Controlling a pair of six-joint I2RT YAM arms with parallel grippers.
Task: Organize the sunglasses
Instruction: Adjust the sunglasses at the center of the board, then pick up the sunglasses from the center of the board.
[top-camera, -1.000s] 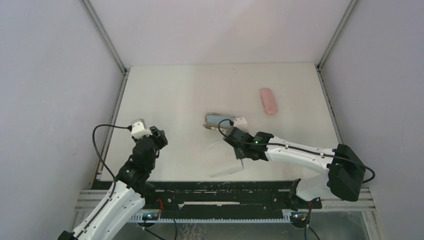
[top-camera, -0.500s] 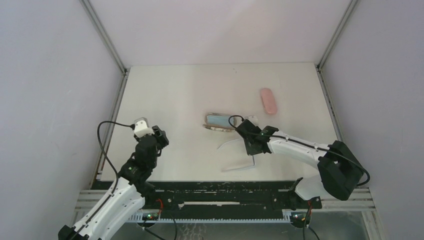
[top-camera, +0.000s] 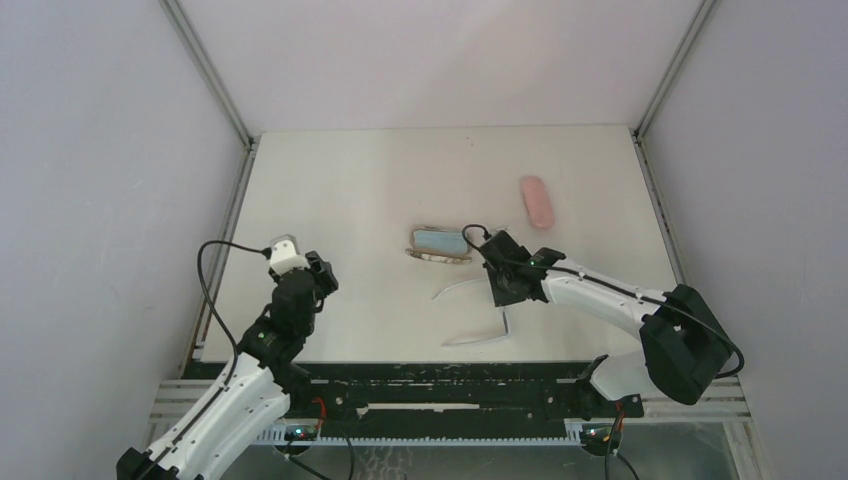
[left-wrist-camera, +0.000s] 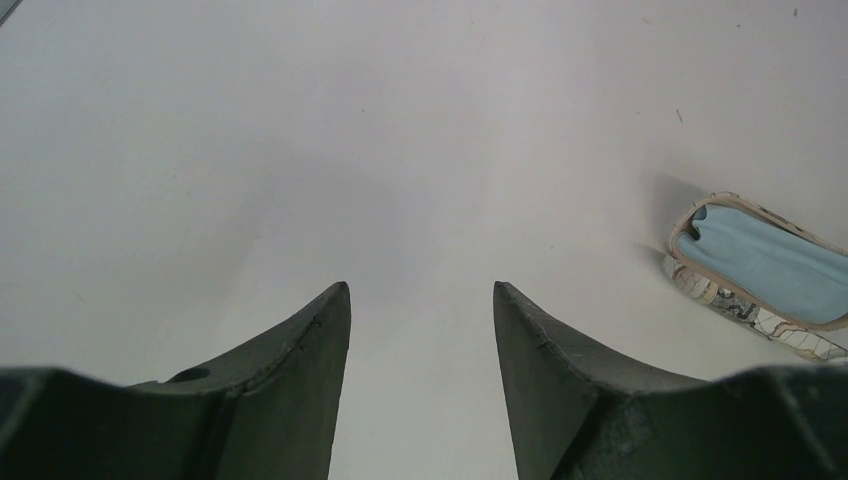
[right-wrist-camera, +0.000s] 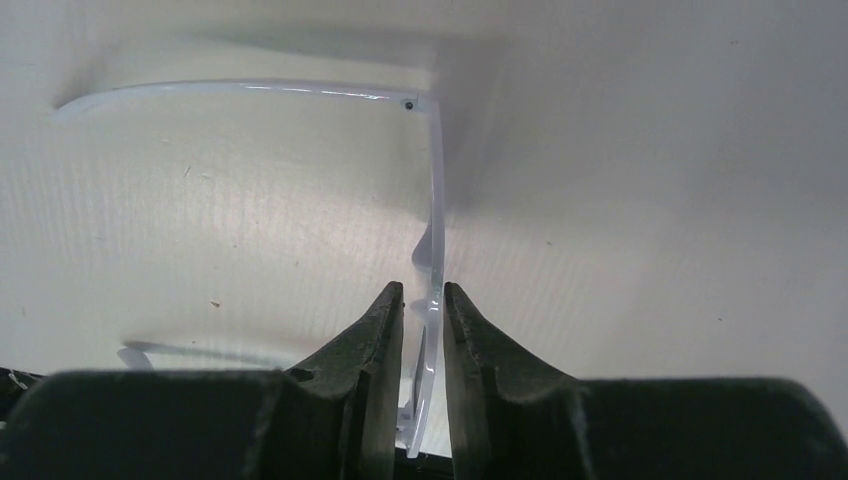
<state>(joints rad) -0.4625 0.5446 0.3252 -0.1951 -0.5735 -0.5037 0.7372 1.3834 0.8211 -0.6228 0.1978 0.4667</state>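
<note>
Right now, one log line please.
left gripper open, empty | right gripper astride white sunglasses, jaws slightly apart | sunglasses on table, arms unfolded

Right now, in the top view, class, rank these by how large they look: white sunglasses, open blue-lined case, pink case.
1. White sunglasses, arms spread.
2. Open blue-lined case.
3. Pink case. It looks nearly as big as the second and lies farther back, so their order is unsure.

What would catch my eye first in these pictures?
Probably the white-framed sunglasses sitting mid-table with arms spread, their thin front standing between the fingers of the right hand. Just beyond them lies an open patterned case, light blue inside, and farther back right, a pink oval case.
</note>
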